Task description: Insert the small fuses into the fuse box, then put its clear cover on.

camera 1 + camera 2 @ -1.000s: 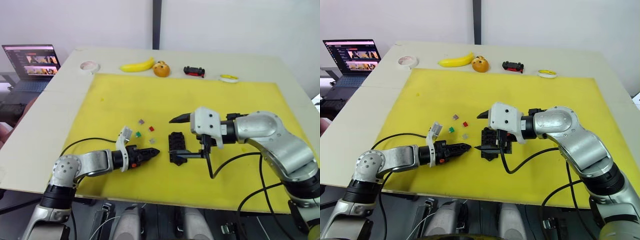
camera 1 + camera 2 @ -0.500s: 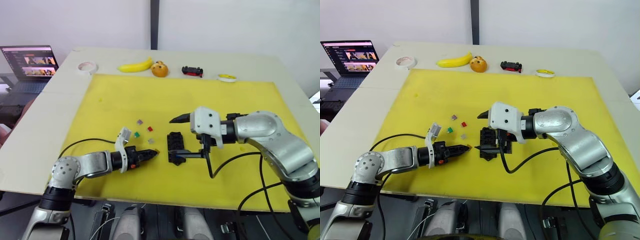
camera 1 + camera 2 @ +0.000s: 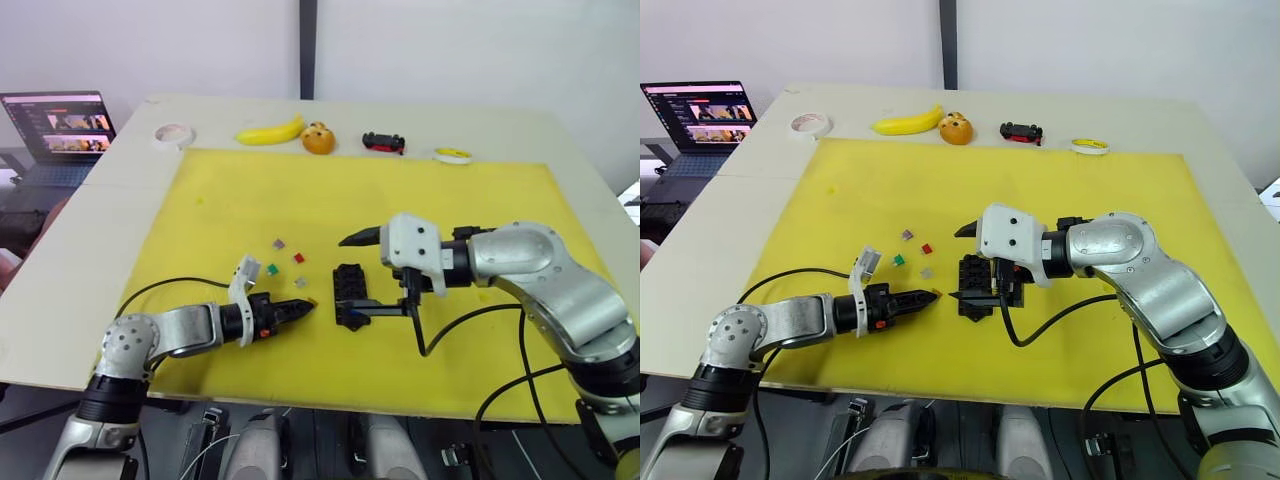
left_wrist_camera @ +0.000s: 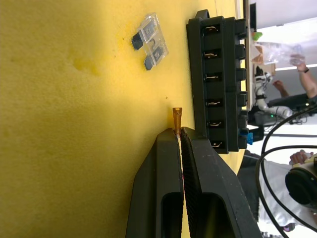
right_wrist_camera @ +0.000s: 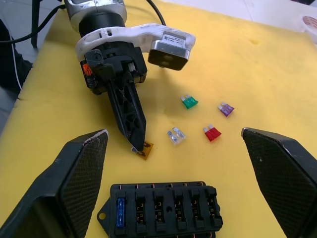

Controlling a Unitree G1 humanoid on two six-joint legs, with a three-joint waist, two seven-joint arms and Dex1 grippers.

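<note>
From the left eye view, a yellow mat (image 3: 420,200) covers most of the pale worktop (image 3: 90,260). The fuse box (image 3: 350,295) lies near the mat's middle. The left hand (image 3: 303,309) lies low on the mat just left of the box, its black fingers pinched together on an amber fuse (image 3: 312,304) at their tips. The right hand (image 3: 375,275) straddles the box with its fingers spread wide, one above the far end and one at the near end. Left of the box lie loose fuses: a grey-purple one (image 3: 281,243), a red one (image 3: 299,258), a green one (image 3: 272,269) and a clear one (image 3: 302,283). Along the far edge of the worktop sit a tape roll (image 3: 172,132), a banana (image 3: 269,131), an orange fruit (image 3: 320,137), a black-and-red toy car (image 3: 385,142) and a yellow ring (image 3: 454,155). A laptop (image 3: 60,125) stands off the worktop's left edge.

In the left wrist view, the two fingers (image 4: 166,188) press flat against each other, with the amber fuse's thin edge sticking out from their tips, just beside the box's row of slots. The clear fuse lies on the mat beyond them.

In the right wrist view, a blue fuse (image 5: 120,219) already sits in the end slot of the box, and the other slots in that row stand open. The amber fuse is held in the left hand's fingertips close to the box.
</note>
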